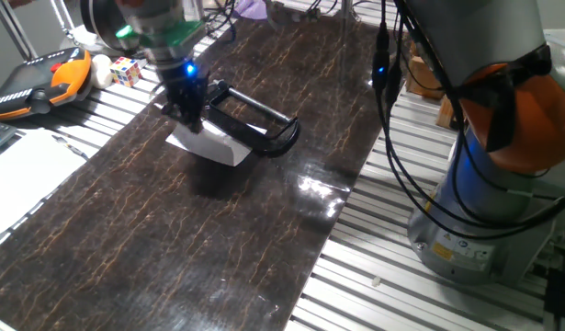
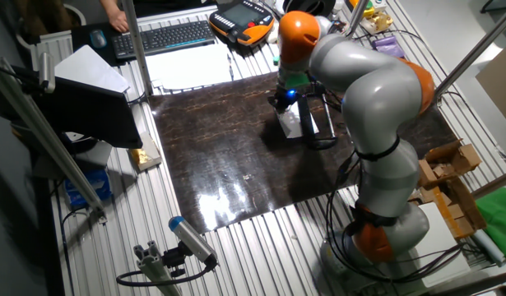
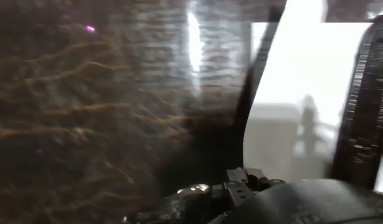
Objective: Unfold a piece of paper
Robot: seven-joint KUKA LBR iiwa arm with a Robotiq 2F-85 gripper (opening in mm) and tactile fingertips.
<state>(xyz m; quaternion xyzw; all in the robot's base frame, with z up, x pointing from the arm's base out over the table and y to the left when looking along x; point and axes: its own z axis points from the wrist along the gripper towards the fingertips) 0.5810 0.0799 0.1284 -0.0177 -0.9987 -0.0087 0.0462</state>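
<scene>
Paper position: piece of paper (image 1: 213,145) lies on the dark marbled mat (image 1: 153,239), near the middle of its far half, just beside the black clamp (image 1: 254,124).
Paper shape: looks still folded, one part flat on the mat and one part raised at an angle, so the crease seems to stand as a low ridge; seen most plainly in the hand view (image 3: 297,99), where a bright upper area meets a greyer lower area.
Clamp role: sits along one edge of the sheet, touching or overlapping it; probably placed there to pin one half down, so that the other half can be pulled away without sliding the whole sheet. A judgement only.
Gripper place: gripper (image 1: 190,112) hangs well above the mat at the raised paper edge that is away from the clamp, pointing down; in the other fixed view (image 2: 287,103) also right at the sheet (image 2: 291,123).
Finger state: shut. The paper looks pinched, not only approached.
Reason for the raised pose: free flap is held in the fingers and has been lifted off the mat.
Task stage: unfolding not yet done.
Risk: thin sheet may slip from under the clamp or crumple.
</scene>
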